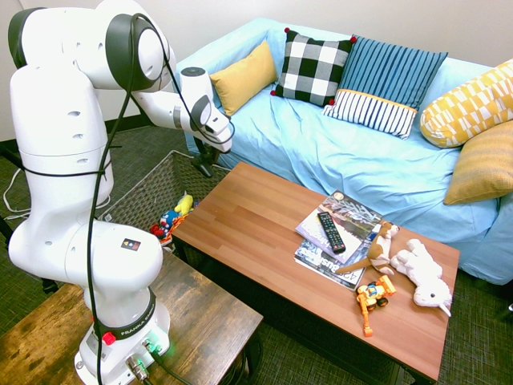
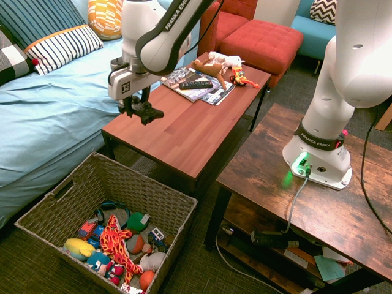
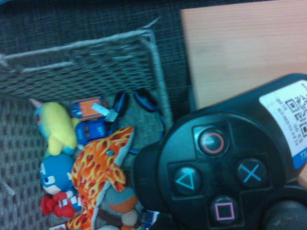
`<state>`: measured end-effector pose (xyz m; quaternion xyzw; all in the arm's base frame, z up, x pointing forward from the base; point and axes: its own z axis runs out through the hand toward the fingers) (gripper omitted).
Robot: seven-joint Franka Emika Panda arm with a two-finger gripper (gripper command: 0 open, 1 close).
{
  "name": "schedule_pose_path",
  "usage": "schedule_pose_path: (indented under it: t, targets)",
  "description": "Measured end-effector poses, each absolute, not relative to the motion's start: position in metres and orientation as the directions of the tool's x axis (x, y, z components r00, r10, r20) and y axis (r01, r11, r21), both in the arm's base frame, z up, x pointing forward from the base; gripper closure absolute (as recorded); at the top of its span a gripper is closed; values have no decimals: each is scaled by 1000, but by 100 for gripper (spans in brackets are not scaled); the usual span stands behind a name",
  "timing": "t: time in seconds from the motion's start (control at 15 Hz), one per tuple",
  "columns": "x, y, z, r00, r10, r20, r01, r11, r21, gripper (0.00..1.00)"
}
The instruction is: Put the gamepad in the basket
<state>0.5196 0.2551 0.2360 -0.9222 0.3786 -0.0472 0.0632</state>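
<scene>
First exterior view: hand (image 1: 212,148), clamped on the black gamepad (image 1: 203,165), raised at the basket end of the wooden counter (image 1: 240,208); grey woven basket (image 1: 146,189) on the floor beside that end, toys inside. On the counter, magazines (image 1: 319,255) with black remote (image 1: 331,233) on top; beside them, brown plush (image 1: 380,250), white plush (image 1: 422,273) and orange toy vehicle (image 1: 371,297). Sofa (image 1: 296,140) behind, blue cover, assorted cushions (image 1: 313,66). Second exterior view: hand (image 2: 136,104), fingers held apart by the gamepad (image 2: 147,114), well above the open basket's rim; basket contents include flame-patterned plush (image 2: 116,244), yellow plush (image 2: 79,248), green toy (image 2: 138,222) and orange ball (image 2: 146,280). Wrist view: gamepad (image 3: 211,167), large in frame, face buttons marked circle, triangle, cross and square, one handle bearing a white label (image 3: 290,112) with printed code; basket partly hidden by it, counter edge also showing.
</scene>
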Motion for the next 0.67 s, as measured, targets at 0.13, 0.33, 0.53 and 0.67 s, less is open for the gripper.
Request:
schedule_pose_path:
  t: [0.13, 0.33, 0.53, 0.67]
  targets:
    - [512, 304, 208, 734, -679, 16, -671, -729, -132, 100]
    - [496, 369, 158, 769, -639, 0, -637, -766, -88, 100]
    - [480, 413, 113, 797, -604, -21, -604, -796, -40, 100]
    - [468, 427, 80, 807, -589, -34, -590, -808, -6, 100]
